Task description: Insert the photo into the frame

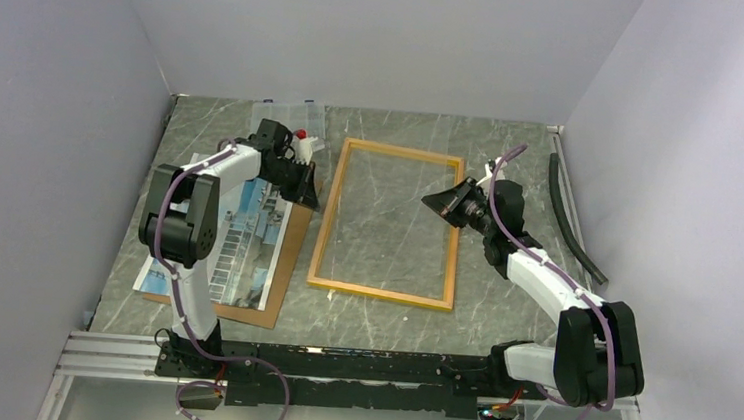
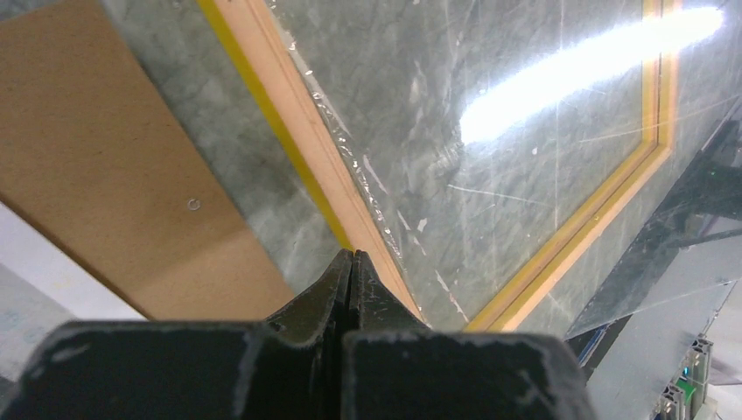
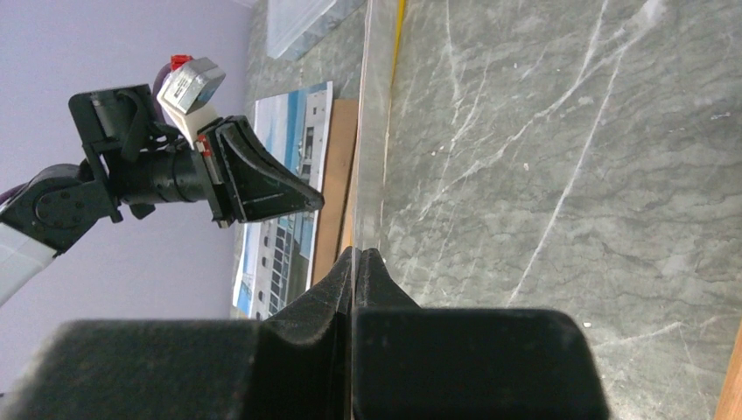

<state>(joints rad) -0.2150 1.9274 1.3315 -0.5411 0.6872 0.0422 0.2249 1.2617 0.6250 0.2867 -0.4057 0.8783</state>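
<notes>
Early stage, nothing inserted yet. Finds the frame [image 1: 381, 293] flat on the table [image 1: 500, 320], about the middle, with the marble top visible through its opening. Finds the photo [image 1: 245, 240] face up on a brown board [image 1: 289, 254], just left of the frame, not picked up. Left gripper [image 1: 307, 197] pinched together, empty, poised by the photo's far right corner near the frame's left rail. Right gripper [image 1: 431, 203] likewise pressed together, holding a clear sheet by its edge, over the frame's right rail. Left to do: grip the photo, carry it across, lay it inside the frame, square it up.
</notes>
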